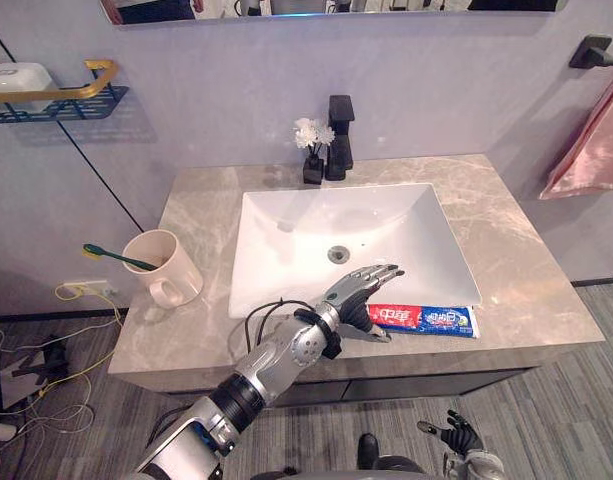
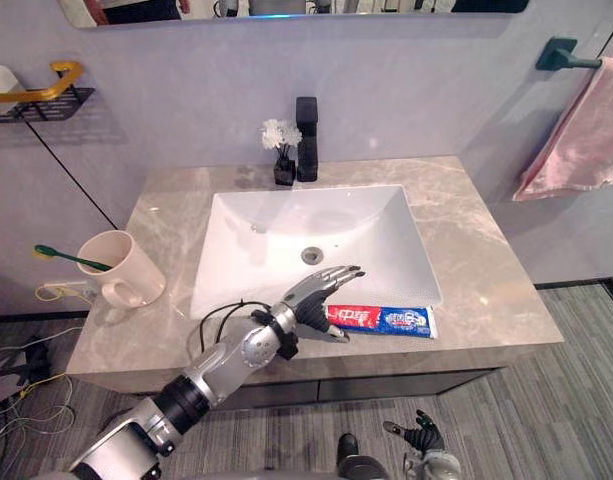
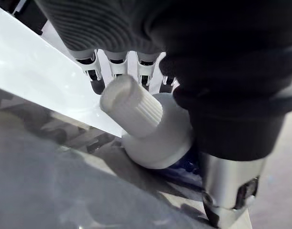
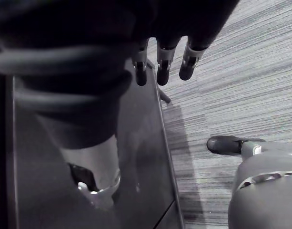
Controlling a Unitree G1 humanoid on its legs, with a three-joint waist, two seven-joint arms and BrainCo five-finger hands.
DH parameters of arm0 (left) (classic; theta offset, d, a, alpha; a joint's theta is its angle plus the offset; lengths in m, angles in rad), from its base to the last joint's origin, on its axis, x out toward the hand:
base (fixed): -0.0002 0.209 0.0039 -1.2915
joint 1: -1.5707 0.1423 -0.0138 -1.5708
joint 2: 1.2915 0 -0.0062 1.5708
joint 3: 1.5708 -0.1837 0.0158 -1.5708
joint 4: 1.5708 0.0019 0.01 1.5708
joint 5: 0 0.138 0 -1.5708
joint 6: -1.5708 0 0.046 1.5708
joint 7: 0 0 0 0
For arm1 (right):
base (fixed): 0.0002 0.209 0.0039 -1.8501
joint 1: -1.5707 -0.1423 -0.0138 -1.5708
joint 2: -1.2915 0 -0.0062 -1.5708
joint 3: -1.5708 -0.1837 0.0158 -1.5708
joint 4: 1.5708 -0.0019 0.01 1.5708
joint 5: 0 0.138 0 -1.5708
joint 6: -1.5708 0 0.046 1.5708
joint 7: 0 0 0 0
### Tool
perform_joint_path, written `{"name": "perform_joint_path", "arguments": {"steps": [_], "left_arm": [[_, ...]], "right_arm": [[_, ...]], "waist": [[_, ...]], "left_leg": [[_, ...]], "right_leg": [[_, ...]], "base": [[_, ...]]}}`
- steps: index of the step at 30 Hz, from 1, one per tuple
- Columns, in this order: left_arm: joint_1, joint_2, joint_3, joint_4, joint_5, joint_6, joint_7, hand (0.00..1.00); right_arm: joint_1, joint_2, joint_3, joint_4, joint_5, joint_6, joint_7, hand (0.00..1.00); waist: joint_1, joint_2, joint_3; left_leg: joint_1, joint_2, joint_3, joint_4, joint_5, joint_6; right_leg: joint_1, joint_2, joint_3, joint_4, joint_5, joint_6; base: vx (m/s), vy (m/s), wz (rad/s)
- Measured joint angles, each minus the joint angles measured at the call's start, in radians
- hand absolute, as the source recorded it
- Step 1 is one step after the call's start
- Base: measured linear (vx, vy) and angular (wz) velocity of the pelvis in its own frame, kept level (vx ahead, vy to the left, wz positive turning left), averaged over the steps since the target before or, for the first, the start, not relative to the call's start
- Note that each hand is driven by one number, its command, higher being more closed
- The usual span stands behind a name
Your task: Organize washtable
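Observation:
A red, white and blue toothpaste tube (image 1: 431,321) lies on the marble counter (image 1: 526,260), along the front rim of the white sink (image 1: 286,215). My left hand (image 1: 361,290) reaches over the tube's cap end. Its fingers stretch straight out across the sink rim, and the thumb points down beside the tube. In the left wrist view the white ribbed cap (image 3: 136,107) sits between the fingers (image 3: 95,78) and the thumb (image 3: 229,191), with nothing closed round it. A cream mug (image 1: 164,268) with a green toothbrush (image 1: 116,257) in it stands at the counter's left. My right hand (image 1: 458,435) hangs low by the floor, fingers (image 4: 162,71) relaxed.
A black faucet (image 1: 340,135) and a small black vase of white flowers (image 1: 313,150) stand behind the sink. On the left wall a wire shelf (image 1: 56,105) carries a white box (image 1: 16,78). A pink towel (image 1: 596,150) hangs at the right.

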Motion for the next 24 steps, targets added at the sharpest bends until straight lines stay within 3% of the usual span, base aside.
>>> {"name": "perform_joint_path", "arguments": {"steps": [11, 12, 24], "left_arm": [[0.000, -0.001, 0.000, -0.013, 0.022, 0.004, 0.015, 0.00], [0.000, -0.002, 0.000, -0.013, 0.027, 0.004, 0.014, 1.00], [-0.011, -0.011, -0.028, -0.011, 0.026, 0.002, -0.027, 1.00]], "right_arm": [[-0.003, 0.001, 0.000, 0.006, 0.017, 0.001, 0.001, 0.00], [-0.003, 0.001, 0.000, 0.006, 0.018, 0.001, 0.001, 0.00], [-0.024, 0.001, -0.001, 0.009, 0.018, 0.021, 0.003, 0.00]], "waist": [[0.000, 0.002, 0.005], [0.000, 0.002, 0.005], [-0.002, 0.003, 0.008]], "left_leg": [[0.000, 0.003, 0.001, -0.005, 0.001, -0.001], [0.000, 0.003, 0.001, -0.005, 0.001, -0.001], [0.005, 0.003, 0.009, -0.009, 0.001, -0.002]], "right_leg": [[-0.002, 0.002, -0.003, 0.000, -0.002, 0.002], [-0.002, 0.002, -0.003, 0.000, -0.002, 0.002], [-0.002, 0.002, 0.002, 0.000, -0.004, 0.005]], "base": [[0.00, 0.000, 0.00], [0.00, 0.000, 0.00], [0.00, 0.005, -0.01]]}}
